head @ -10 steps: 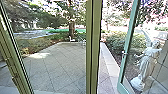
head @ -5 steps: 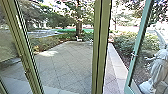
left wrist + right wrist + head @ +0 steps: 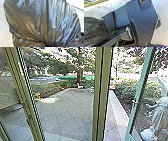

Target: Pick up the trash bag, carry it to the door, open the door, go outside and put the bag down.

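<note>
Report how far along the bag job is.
Done: the bag looks picked up, its folds gathering close in the left wrist view, and the teal door appears open. In hand: the carry out, with a green post ahead. Left: reaching the paving beyond and putting the bag down.

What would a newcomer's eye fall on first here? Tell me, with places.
Probably the trash bag, shiny and creased, looming large in the left wrist view. Next, the pale statue at the head view's right edge, seen past the teal frame. Then the thick green upright, right of the head view's centre, standing before the paved yard.
</note>
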Robot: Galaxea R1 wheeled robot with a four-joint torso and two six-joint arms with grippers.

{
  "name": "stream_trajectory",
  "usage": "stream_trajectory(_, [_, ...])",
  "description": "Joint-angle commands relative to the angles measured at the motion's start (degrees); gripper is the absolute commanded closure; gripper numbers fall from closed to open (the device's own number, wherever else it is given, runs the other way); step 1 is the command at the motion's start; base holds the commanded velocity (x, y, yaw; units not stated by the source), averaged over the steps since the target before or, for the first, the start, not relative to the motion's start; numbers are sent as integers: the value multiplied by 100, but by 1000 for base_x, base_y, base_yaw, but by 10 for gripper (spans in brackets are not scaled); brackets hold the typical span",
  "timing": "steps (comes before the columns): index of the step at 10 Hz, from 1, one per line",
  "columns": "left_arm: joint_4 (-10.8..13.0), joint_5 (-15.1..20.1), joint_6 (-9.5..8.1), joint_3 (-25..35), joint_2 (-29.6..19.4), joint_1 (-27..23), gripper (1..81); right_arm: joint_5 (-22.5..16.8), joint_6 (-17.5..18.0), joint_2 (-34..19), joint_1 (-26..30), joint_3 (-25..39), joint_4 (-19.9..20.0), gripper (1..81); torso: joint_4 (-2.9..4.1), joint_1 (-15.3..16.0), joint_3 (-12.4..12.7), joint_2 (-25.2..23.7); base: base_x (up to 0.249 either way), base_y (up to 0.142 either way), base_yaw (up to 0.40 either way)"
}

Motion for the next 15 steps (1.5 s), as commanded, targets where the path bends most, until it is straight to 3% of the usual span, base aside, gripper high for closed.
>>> stream_trajectory(1, [52,347,39,-66,18,-325,811,-185,-47,622,119,-853,-290,10,0,0,0,0,0,0,0])
stream_trajectory(3, [70,347,48,-92,18,-326,811,-35,-39,809,101,-1120,-370,10,0,0,0,0,0,0,0])
stream_trajectory(15, [157,355,57,-92,89,-326,811,9,-48,897,66,-1111,-414,10,0,0,0,-2,0,0,0])
